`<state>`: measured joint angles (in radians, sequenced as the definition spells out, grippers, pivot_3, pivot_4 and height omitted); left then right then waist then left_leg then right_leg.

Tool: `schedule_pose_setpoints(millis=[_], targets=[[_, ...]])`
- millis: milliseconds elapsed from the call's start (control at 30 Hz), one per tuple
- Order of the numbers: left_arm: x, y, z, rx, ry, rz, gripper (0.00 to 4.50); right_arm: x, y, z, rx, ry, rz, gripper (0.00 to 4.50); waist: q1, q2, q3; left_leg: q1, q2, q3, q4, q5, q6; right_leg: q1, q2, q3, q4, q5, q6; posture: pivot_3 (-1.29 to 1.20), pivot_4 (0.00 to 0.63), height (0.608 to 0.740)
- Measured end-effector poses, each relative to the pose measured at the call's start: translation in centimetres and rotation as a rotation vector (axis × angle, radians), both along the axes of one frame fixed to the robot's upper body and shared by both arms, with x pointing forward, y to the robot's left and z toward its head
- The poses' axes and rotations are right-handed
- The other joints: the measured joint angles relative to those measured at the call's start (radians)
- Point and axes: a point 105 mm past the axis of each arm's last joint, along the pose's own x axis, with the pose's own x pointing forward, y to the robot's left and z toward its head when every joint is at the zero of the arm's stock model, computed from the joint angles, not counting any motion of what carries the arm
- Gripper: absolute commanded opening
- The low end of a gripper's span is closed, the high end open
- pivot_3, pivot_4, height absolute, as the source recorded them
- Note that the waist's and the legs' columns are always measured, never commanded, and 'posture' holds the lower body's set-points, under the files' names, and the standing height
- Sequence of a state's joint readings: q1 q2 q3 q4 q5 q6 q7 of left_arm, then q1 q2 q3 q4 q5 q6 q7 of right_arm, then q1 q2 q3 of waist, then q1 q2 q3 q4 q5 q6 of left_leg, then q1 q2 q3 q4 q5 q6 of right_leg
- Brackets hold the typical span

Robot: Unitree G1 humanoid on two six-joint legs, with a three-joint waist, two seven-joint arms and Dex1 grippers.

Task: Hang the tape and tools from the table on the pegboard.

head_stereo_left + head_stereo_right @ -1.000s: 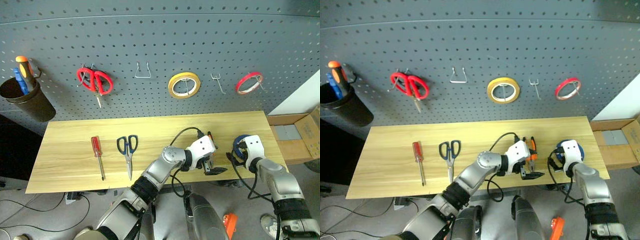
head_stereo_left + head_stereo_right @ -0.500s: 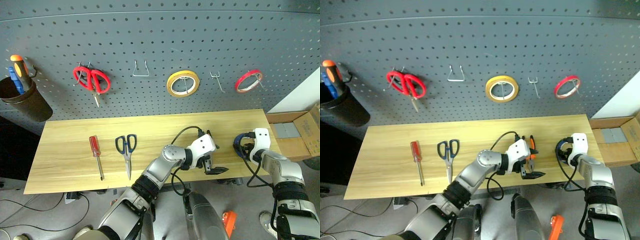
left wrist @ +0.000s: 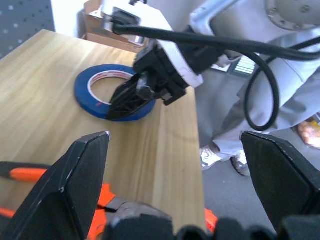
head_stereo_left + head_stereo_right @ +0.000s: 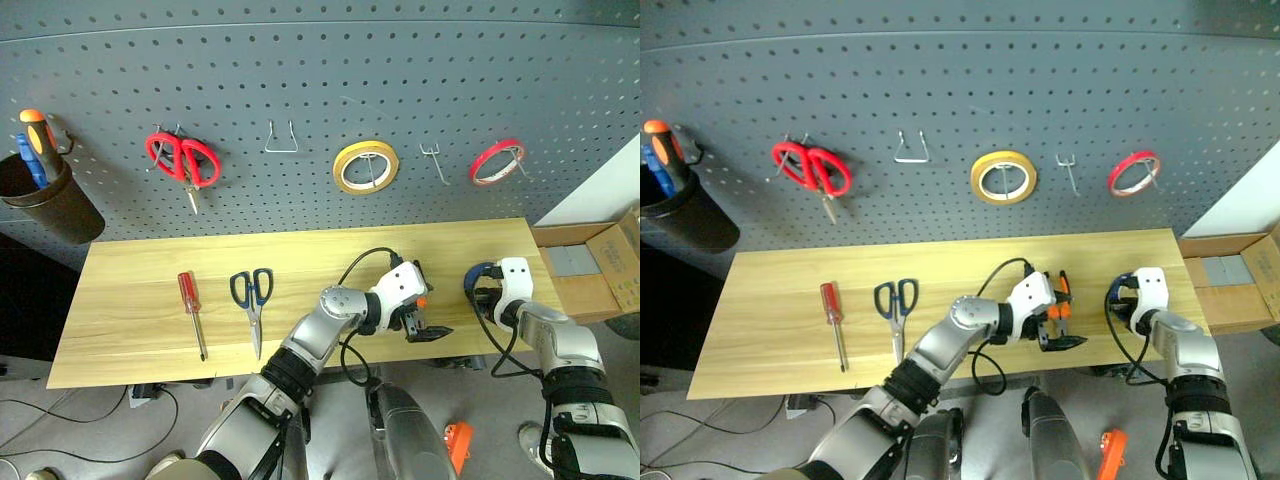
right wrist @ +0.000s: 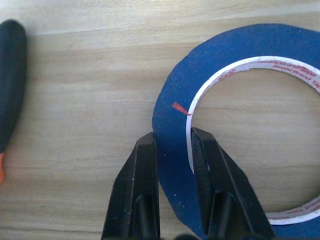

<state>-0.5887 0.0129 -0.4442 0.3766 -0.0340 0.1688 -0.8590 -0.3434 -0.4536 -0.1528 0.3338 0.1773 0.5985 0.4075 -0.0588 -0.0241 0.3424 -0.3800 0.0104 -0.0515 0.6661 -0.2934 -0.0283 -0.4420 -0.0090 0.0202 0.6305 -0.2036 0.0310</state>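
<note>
With the right gripper (image 5: pixel 172 150) pinching the band of the blue tape (image 5: pixel 240 90) flat on the worktop (image 4: pixel 150 300) near its right end (left gripper (image 3: pixel 175 165) spread over the pliers (image 4: pixel 1062 300)), that narrow hold could slip on lifting.

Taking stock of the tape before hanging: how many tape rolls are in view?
3. A yellow tape roll and a red tape roll hang on the pegboard; the blue tape lies on the table, its band pinched by the right gripper.
</note>
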Motion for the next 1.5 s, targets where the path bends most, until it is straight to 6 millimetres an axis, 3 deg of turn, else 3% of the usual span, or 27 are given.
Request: schedule_pose_setpoints(millis=[167,300,500,600,767,933,1067,1233,1333,1500], targets=[[-1.6,3.6,-0.3,-0.038,0.059,0.069,4.5,-4.0,3.0,-0.1,-0.192,-0.096,0.16,0.35,0.0,0.01,-0.008,-0.007,0.001,0.002,-0.002,0.003,-0.006,-0.015,-0.007,0.002,0.011,0.0,-0.001,-0.09,0.236,0.74],[-3.1,7.3,-0.2,-0.063,0.153,0.167,4.5,-6.6,6.5,2.2,-0.275,-0.273,0.233,0.35,0.0,0.012,-0.026,-0.01,-0.003,0.002,0.0,0.006,-0.012,-0.018,-0.011,0.003,0.013,-0.002,0.004,-0.08,0.177,0.74],[-3.5,10.6,3.2,-0.164,0.16,0.335,4.5,-7.3,10.4,6.4,-0.369,-0.55,0.303,0.35,0.002,0.003,-0.084,-0.01,-0.004,0.0,0.011,0.005,-0.01,-0.011,-0.01,0.0,0.012,0.002,0.009,-0.04,0.111,0.74],[-3.3,12.4,4.5,-0.216,0.179,0.445,4.5,-6.3,11.7,8.8,-0.437,-0.71,0.347,0.35,0.0,0.0,-0.105,-0.002,-0.01,0.001,0.012,0.007,-0.008,-0.004,-0.01,0.0,0.01,0.005,0.007,-0.02,0.091,0.74],[-3.0,13.0,5.4,-0.258,0.181,0.519,4.5,-4.0,13.1,11.5,-0.476,-0.89,0.391,0.35,0.007,-0.007,-0.146,0.007,-0.011,-0.002,0.012,0.008,-0.007,0.006,-0.009,-0.002,0.011,0.002,0.002,0.01,0.074,0.74],[-1.9,12.8,5.8,-0.263,0.16,0.528,4.5,-0.6,13.5,10.6,-0.45,-0.877,0.445,0.35,0.024,-0.01,-0.163,0.009,-0.013,-0.002,0.012,0.008,-0.006,0.008,-0.01,0.001,0.013,0.005,0.004,0.04,0.064,0.74],[-1.2,12.4,6.5,-0.274,0.13,0.518,4.5,2.5,12.2,10.1,-0.382,-0.782,0.454,0.35,0.03,-0.009,-0.165,0.017,-0.013,-0.003,0.01,0.008,-0.006,0.016,-0.01,0.0,0.012,0.004,0.001,0.04,0.063,0.74],[-0.9,12.6,6.2,-0.271,0.138,0.533,4.5,3.8,9.7,9.5,-0.292,-0.69,0.396,0.35,0.033,-0.008,-0.167,0.017,-0.012,-0.004,0.009,0.008,-0.006,0.016,-0.01,-0.001,0.012,0.004,0.0,0.04,0.063,0.74],[-0.9,12.5,6.3,-0.277,0.133,0.532,4.5,3.9,9.5,8.7,-0.244,-0.64,0.381,0.35,0.033,-0.008,-0.168,0.017,-0.012,-0.004,0.01,0.008,-0.006,0.016,-0.01,0.0,0.013,0.004,0.0,0.04,0.067,0.74],[-0.9,12.3,6.3,-0.278,0.132,0.527,4.5,3.7,9.9,8.6,-0.192,-0.623,0.372,1.93,0.032,-0.005,-0.174,0.018,-0.013,-0.004,0.01,0.008,-0.005,0.017,-0.01,0.0,0.014,0.004,0.001,0.03,0.07,0.74]])
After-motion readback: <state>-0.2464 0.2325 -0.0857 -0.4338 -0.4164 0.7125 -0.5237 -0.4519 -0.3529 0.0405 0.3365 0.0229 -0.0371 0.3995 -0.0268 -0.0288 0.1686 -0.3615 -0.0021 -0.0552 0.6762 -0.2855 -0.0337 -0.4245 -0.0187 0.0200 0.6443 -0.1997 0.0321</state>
